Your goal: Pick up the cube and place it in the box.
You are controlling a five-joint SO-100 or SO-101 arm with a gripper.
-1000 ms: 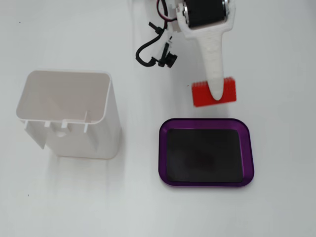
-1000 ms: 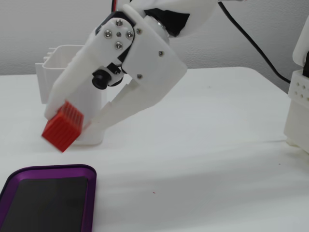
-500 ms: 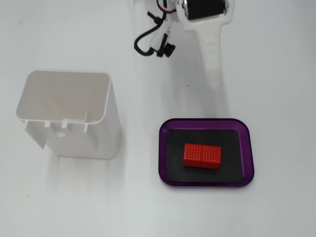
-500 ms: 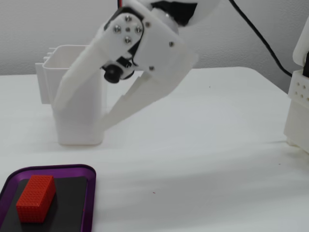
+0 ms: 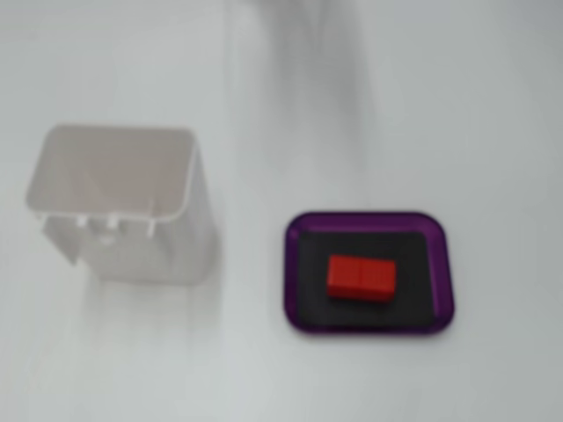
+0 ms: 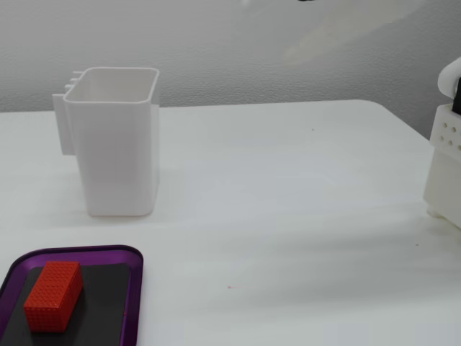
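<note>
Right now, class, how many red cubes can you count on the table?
1. The red cube lies inside the purple tray, on its black floor. The tall white container looks empty from above, though blur could hide something small.

White table with two things set on it

A plain white table is seen in both fixed views. A tall white plastic container stands upright on it, and a purple-rimmed tray lies flat nearby, apart from it. A white perforated part is seen at the table's right edge.
</note>
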